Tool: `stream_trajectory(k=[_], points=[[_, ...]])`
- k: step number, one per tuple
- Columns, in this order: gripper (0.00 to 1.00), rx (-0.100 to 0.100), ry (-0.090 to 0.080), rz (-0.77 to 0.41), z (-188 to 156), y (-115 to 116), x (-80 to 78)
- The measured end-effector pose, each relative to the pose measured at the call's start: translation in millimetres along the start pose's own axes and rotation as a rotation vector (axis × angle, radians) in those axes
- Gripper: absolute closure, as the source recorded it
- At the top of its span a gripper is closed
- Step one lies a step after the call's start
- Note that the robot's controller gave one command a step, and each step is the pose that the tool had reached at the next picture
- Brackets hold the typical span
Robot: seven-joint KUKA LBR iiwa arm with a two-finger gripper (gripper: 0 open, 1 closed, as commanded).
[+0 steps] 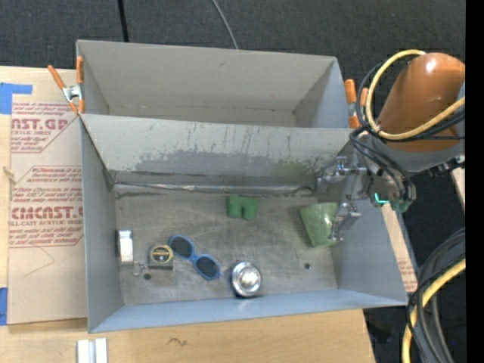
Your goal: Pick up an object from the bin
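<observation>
My gripper (342,216) hangs low at the right side of the bin, close to the right wall. A pale green, soft-looking lump (317,225) lies on the floor right beside it, its right edge touching or just under the gripper's tip. Whether the gripper holds it is hidden by the angle. A small dark green block (243,206) sits further left, near the middle of the floor and apart from the gripper.
Along the front of the floor lie a shiny silver round thing (246,278), blue glasses (194,257), a small yellow and black tape measure (160,255) and a white piece (125,246) at the left. The arm with its orange cover and yellow cables stands over the right rim.
</observation>
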State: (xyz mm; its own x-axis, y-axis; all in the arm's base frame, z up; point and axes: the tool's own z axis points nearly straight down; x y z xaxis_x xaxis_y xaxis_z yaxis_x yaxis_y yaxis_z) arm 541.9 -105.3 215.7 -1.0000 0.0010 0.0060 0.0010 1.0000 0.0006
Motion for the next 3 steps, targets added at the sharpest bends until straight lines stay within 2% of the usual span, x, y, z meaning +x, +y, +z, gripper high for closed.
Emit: stream_trajectory(k=[1, 2, 3], points=[[0.00, 0.001, -0.013, -0.043, 124.0, -40.9, -27.1], [1.00, 0.002, -0.013, -0.042, 125.1, -41.1, -27.3], [1.00, 0.004, -0.016, -0.174, -10.3, -32.0, -11.9]])
